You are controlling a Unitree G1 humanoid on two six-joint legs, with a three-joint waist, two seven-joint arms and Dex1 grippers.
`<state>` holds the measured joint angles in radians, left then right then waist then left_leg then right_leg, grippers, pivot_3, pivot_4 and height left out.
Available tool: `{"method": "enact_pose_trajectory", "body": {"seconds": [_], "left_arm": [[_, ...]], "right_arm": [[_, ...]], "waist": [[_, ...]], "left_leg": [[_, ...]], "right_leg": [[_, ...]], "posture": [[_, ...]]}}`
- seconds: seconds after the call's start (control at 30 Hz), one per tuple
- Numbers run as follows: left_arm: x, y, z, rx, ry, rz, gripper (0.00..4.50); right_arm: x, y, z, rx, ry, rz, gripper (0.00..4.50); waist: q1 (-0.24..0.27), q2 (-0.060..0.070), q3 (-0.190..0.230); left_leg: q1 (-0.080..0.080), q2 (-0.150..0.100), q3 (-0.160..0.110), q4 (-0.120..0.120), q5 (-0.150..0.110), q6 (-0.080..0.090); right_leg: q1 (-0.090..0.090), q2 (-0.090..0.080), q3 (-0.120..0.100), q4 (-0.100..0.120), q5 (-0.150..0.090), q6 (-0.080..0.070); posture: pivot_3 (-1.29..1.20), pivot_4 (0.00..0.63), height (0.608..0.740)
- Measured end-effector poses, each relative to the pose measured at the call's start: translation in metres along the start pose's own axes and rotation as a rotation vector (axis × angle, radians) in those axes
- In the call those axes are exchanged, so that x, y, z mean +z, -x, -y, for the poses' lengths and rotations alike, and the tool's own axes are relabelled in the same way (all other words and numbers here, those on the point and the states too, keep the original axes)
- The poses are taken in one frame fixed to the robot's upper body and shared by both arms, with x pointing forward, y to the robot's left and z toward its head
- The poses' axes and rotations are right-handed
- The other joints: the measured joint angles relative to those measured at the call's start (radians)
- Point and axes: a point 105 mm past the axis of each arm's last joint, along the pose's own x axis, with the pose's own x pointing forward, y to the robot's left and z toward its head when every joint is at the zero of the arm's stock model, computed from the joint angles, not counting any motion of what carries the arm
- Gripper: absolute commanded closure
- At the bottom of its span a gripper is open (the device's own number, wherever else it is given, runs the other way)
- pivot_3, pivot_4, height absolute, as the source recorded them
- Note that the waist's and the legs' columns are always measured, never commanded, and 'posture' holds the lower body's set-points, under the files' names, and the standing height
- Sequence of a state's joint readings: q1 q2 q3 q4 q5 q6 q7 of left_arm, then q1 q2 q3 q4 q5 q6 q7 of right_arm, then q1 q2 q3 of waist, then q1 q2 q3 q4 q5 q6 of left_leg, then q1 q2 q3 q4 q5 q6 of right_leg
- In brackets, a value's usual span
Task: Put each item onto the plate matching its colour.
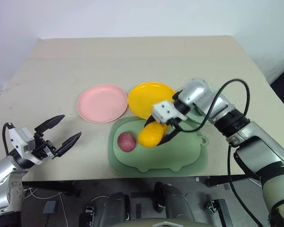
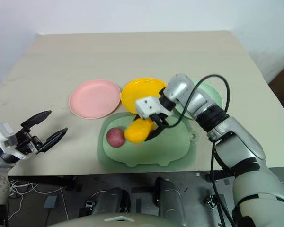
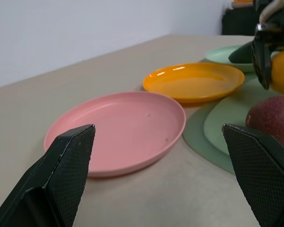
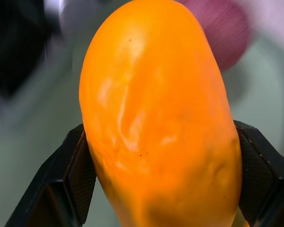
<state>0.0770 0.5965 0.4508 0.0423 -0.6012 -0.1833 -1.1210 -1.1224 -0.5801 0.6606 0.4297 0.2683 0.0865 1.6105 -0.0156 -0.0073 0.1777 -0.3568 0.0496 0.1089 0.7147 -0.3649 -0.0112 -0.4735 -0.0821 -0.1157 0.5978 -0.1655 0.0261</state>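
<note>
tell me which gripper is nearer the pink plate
Left. The left gripper hovers open off the pink plate's near left side; the right gripper is off its near right side, over the green mat, gripping the yellow mango.

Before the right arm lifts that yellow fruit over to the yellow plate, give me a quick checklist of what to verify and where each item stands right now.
1. Right gripper closed on the yellow mango: ok; in the right wrist view both fingers press its sides.
2. Mango clear of the green mat: cannot tell.
3. Yellow plate free to receive it: ok, nothing lies on it.
4. Reddish-purple fruit out of the way: ok, it sits on the mat beside the mango, apart from it.
5. Left gripper clear of the path: ok, open and hovering at the table's near left edge.
6. Pink plate undisturbed: ok, nothing on it.
</note>
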Motion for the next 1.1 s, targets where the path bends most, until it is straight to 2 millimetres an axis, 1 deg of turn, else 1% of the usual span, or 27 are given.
{"method": "enact_pose_trajectory", "body": {"seconds": [0.07, 0.1, 0.13, 0.17, 0.2, 0.23, 0.3, 0.33, 0.43, 0.5, 0.53, 0.67, 0.8, 0.83, 0.93, 1.0, 1.03, 1.1], "left_arm": [[-0.001, -0.001, -0.001, -0.006, 0.004, 0.002, 0.00], [-0.002, -0.002, -0.001, -0.007, 0.008, 0.002, 0.00], [-0.003, -0.004, -0.002, -0.010, 0.011, 0.006, 0.00], [-0.002, -0.005, -0.002, -0.016, 0.011, 0.010, 0.00], [-0.002, -0.006, -0.001, -0.024, 0.016, 0.010, 0.00], [-0.003, -0.008, 0.000, -0.035, 0.025, 0.009, 0.00], [-0.006, -0.009, 0.003, -0.052, 0.044, 0.001, 0.00], [-0.006, -0.010, 0.004, -0.057, 0.047, 0.000, 0.00], [-0.006, -0.011, 0.004, -0.064, 0.050, 0.002, 0.00], [-0.006, -0.013, 0.004, -0.070, 0.054, 0.003, 0.00], [-0.006, -0.013, 0.005, -0.075, 0.054, 0.003, 0.00], [-0.007, -0.016, 0.008, -0.101, 0.068, 0.003, 0.00], [-0.010, -0.019, 0.014, -0.141, 0.102, -0.003, 0.00], [-0.010, -0.019, 0.016, -0.151, 0.110, -0.004, 0.00], [-0.006, -0.021, 0.022, -0.184, 0.114, 0.003, 0.00], [-0.003, -0.027, 0.030, -0.226, 0.122, 0.006, 0.00], [-0.004, -0.028, 0.033, -0.237, 0.130, 0.003, 0.00], [-0.003, -0.034, 0.041, -0.272, 0.143, 0.001, 0.00]], "right_arm": [[0.008, 0.018, 0.018, -0.102, -0.036, 0.037, 1.07], [0.008, 0.026, 0.031, -0.179, -0.065, 0.041, 1.07], [0.001, 0.035, 0.049, -0.301, -0.122, 0.028, 1.07], [-0.005, 0.039, 0.056, -0.358, -0.155, 0.015, 1.07], [-0.016, 0.043, 0.066, -0.441, -0.212, -0.008, 1.07], [-0.028, 0.043, 0.070, -0.492, -0.261, -0.024, 1.07], [-0.050, 0.041, 0.071, -0.542, -0.343, -0.066, 1.07], [-0.058, 0.040, 0.070, -0.555, -0.370, -0.079, 1.07], [-0.071, 0.042, 0.069, -0.597, -0.428, -0.096, 1.07], [-0.076, 0.044, 0.070, -0.626, -0.448, -0.105, 0.36], [-0.078, 0.045, 0.070, -0.636, -0.456, -0.110, 0.09], [-0.080, 0.048, 0.071, -0.664, -0.491, -0.085, 0.03], [-0.078, 0.053, 0.064, -0.650, -0.529, -0.018, 0.03], [-0.074, 0.057, 0.060, -0.646, -0.532, 0.017, 0.03], [-0.062, 0.079, 0.044, -0.656, -0.521, 0.113, 0.03], [-0.054, 0.098, 0.017, -0.675, -0.501, 0.174, 0.03], [-0.053, 0.103, 0.006, -0.677, -0.509, 0.190, 0.03], [-0.055, 0.107, -0.032, -0.668, -0.558, 0.241, 0.03]], "waist": [[-0.001, 0.000, 0.000], [-0.001, 0.000, 0.000], [-0.002, 0.000, 0.000], [-0.001, 0.000, 0.000], [-0.001, 0.000, 0.000], [0.002, 0.000, 0.000], [0.002, 0.000, 0.000], [0.000, 0.000, 0.000], [-0.004, 0.000, 0.000], [-0.006, 0.000, 0.000], [-0.007, 0.000, 0.000], [-0.006, 0.001, 0.000], [-0.002, 0.001, 0.000], [0.000, 0.001, 0.000], [0.005, 0.001, 0.001], [0.013, 0.001, 0.001], [0.014, 0.001, 0.001], [0.021, 0.001, 0.001]], "left_leg": [[0.000, 0.000, 0.002, 0.000, 0.000, 0.000], [0.000, 0.000, 0.002, 0.000, 0.000, 0.000], [0.000, 0.000, 0.002, 0.000, 0.000, 0.000], [0.000, 0.000, 0.002, 0.000, 0.000, 0.000], [0.000, 0.000, 0.002, 0.000, 0.000, -0.001], [-0.001, 0.000, 0.002, 0.000, 0.000, -0.001], [-0.003, -0.001, 0.002, 0.000, 0.000, -0.001], [-0.005, -0.001, 0.002, 0.000, 0.000, -0.001], [-0.007, 0.000, 0.002, 0.000, 0.001, -0.001], [-0.006, 0.000, 0.002, 0.000, 0.001, -0.002], [-0.006, 0.000, 0.002, 0.000, 0.001, -0.002], [-0.006, 0.000, 0.002, 0.000, 0.001, -0.002], [-0.006, 0.000, 0.001, 0.000, 0.001, -0.002], [-0.007, 0.000, 0.001, 0.000, 0.001, -0.002], [-0.009, 0.000, -0.003, 0.001, 0.001, -0.002], [-0.010, 0.000, -0.005, 0.001, 0.001, -0.002], [-0.010, -0.001, -0.005, 0.001, 0.001, -0.002], [-0.010, -0.001, -0.005, 0.001, 0.001, -0.001]], "right_leg": [[0.000, 0.000, 0.000, 0.000, 0.000, 0.000], [0.000, 0.000, 0.000, 0.000, 0.000, 0.000], [0.000, 0.000, 0.000, 0.000, 0.000, 0.000], [0.000, 0.000, -0.001, 0.000, 0.000, 0.000], [0.000, 0.000, -0.001, 0.000, 0.000, 0.000], [0.000, 0.000, -0.001, 0.000, 0.000, 0.000], [-0.001, 0.000, -0.001, 0.000, 0.000, 0.000], [-0.002, 0.000, -0.001, 0.000, 0.001, 0.000], [-0.004, 0.000, -0.001, 0.000, 0.001, 0.000], [-0.004, 0.000, -0.001, 0.000, 0.001, 0.000], [-0.004, 0.000, -0.001, 0.000, 0.001, 0.000], [-0.004, 0.000, -0.001, 0.000, 0.001, 0.000], [-0.003, 0.000, -0.001, 0.000, 0.001, 0.000], [-0.003, 0.000, -0.002, 0.000, 0.001, 0.000], [-0.003, -0.001, -0.004, 0.000, 0.001, 0.000], [-0.003, -0.001, -0.006, -0.001, 0.001, 0.000], [-0.003, -0.001, -0.006, -0.001, 0.001, 0.000], [-0.003, -0.001, -0.006, -0.002, 0.001, 0.000]], "posture": [[0.00, 0.150, 0.737], [0.00, 0.150, 0.737], [0.00, 0.150, 0.737], [0.00, 0.150, 0.737], [0.00, 0.150, 0.737], [0.00, 0.150, 0.737], [0.00, 0.150, 0.737], [0.00, 0.150, 0.737], [0.00, 0.150, 0.737], [0.00, 0.150, 0.737], [0.00, 0.150, 0.737], [0.00, 0.150, 0.737], [0.00, 0.150, 0.737], [0.00, 0.150, 0.737], [0.00, 0.150, 0.737], [0.00, 0.150, 0.737], [0.00, 0.150, 0.737], [0.00, 0.150, 0.737]]}}
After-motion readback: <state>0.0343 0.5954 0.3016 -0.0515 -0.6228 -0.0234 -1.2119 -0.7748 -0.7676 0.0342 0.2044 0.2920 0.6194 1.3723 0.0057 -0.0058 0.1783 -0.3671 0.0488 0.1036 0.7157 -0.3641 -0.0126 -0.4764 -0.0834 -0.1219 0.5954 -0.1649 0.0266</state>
